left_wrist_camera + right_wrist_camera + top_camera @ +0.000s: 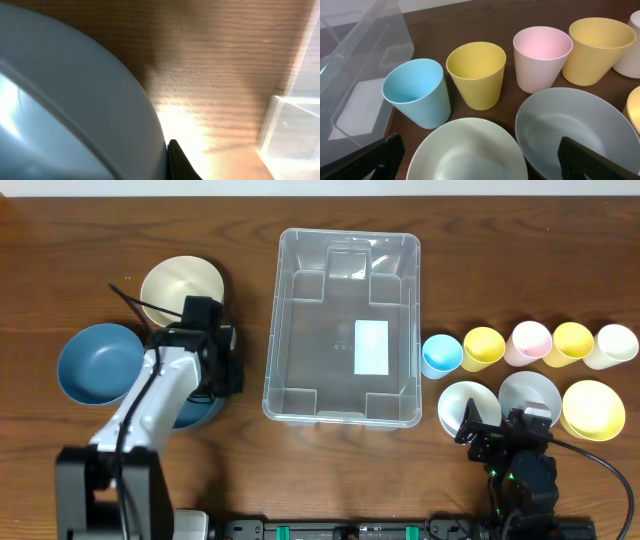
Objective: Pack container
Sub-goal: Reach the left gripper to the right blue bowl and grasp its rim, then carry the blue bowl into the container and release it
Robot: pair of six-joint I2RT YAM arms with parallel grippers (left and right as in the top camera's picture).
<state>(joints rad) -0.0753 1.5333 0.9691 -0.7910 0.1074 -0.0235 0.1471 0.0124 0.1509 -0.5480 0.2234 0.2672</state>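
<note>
Now: left pincer (228, 370) at blue bowl (60, 100) rim, shut on it; right pincer (480, 162) spread wide over pale bowl (465, 145), grey bowl (570, 125).

The table (80, 220) is dark brown with wood grain. The container (348, 235) is clear, with a white label (371, 347). The cups: a light blue cup (440, 356), a yellow cup (483, 348), a pink cup (529, 342), a second yellow cup (573, 343), a cream cup (616, 345). The bowls: a pale green bowl (466, 404), a grey bowl (530, 390), a yellow bowl (592, 409), a cream bowl (180, 288), a blue bowl (98, 362), a second blue bowl (205, 412).
</note>
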